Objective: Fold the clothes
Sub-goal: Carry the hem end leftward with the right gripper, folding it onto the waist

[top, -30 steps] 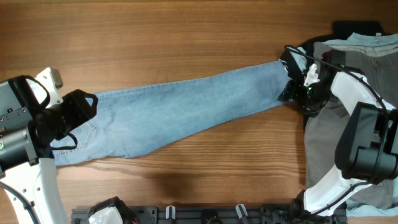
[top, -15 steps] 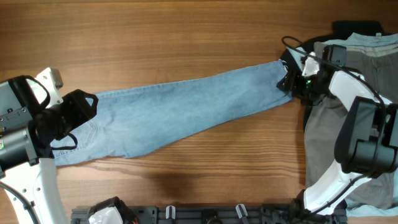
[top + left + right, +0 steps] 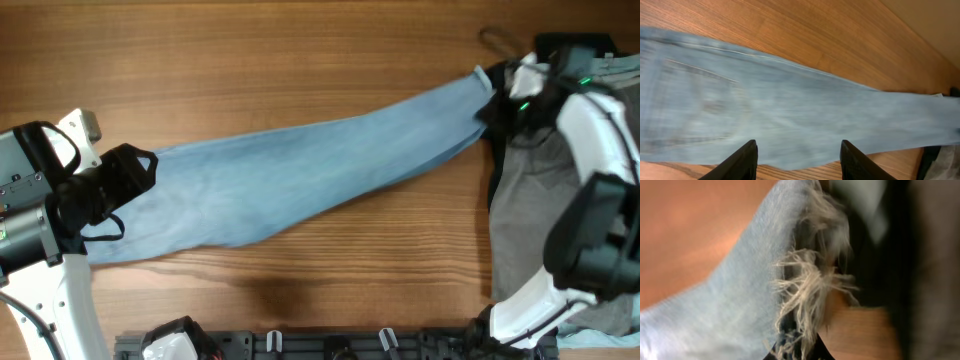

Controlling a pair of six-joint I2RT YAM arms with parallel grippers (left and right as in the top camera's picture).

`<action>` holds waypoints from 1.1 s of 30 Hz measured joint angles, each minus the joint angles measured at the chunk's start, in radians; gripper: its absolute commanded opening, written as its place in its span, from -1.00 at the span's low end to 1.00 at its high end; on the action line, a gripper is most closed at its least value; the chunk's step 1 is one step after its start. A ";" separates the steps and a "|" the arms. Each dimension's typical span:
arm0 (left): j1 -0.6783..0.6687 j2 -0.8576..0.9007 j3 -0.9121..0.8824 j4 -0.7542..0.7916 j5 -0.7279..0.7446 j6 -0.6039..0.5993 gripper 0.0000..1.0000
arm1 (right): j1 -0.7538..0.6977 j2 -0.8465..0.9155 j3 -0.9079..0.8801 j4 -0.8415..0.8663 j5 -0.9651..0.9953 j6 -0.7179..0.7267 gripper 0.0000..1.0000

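Observation:
The light-blue jeans lie stretched in a long diagonal across the wooden table, waist end at the left, ankle end at the far right. My right gripper is shut on the frayed ankle hem, with pale threads bunched at its closed fingertips. In the left wrist view a stitched back pocket shows on the denim. My left gripper hangs open over the waist end, both black fingers apart and nothing between them.
A grey garment lies at the right edge under the right arm. A black garment with pale blue lining sits behind it in the far right corner. A black rail runs along the near table edge.
My right gripper has shut on the ankle hem and lifted it off the table and toward the back, drawing the leg out straighter and longer. The left arm has stayed where it was.

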 measured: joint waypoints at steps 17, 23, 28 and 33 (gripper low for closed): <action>0.000 0.000 0.000 0.016 -0.030 0.000 0.05 | 0.100 -0.072 0.483 -0.256 0.003 -0.032 -0.91; 0.000 0.000 0.144 0.003 -0.048 0.000 0.08 | 0.425 -0.072 0.483 -0.275 -0.029 -0.009 -0.91; 0.000 -0.021 0.271 -0.011 -0.048 0.000 0.13 | 0.708 -0.072 0.483 -0.198 -0.021 0.059 -0.91; 0.000 -0.060 0.296 0.001 -0.053 0.000 0.19 | 0.948 -0.031 0.487 -0.146 0.010 0.103 -0.91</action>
